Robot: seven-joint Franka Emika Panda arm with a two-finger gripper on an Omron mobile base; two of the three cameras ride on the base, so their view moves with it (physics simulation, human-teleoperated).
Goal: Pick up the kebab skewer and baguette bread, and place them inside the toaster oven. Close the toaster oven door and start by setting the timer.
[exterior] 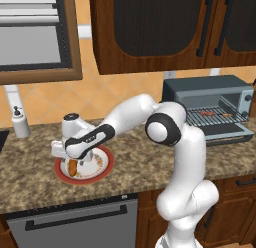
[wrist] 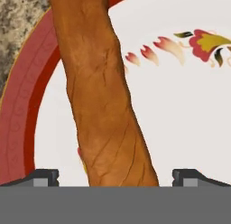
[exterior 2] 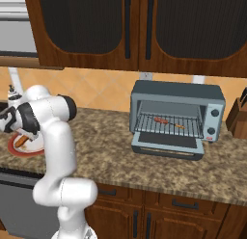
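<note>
Pincer [wrist: 115, 177] spread wide, lowered over the plate [exterior: 102, 167] at the left of the granite counter [exterior: 135, 157], one fingertip [wrist: 43, 177] on either side of the baguette bread [wrist: 101, 96], gripping nothing yet. Bread lies on the red-rimmed white plate, running away from the hand. Toaster oven [exterior 2: 176, 118] sits far right on the counter, toaster oven door [exterior 2: 166, 145] dropped open. Kebab skewer [exterior 2: 169, 122] rests on the wire rack inside. Soap dispenser [exterior: 20, 123] stands at the far left by the wall.
</note>
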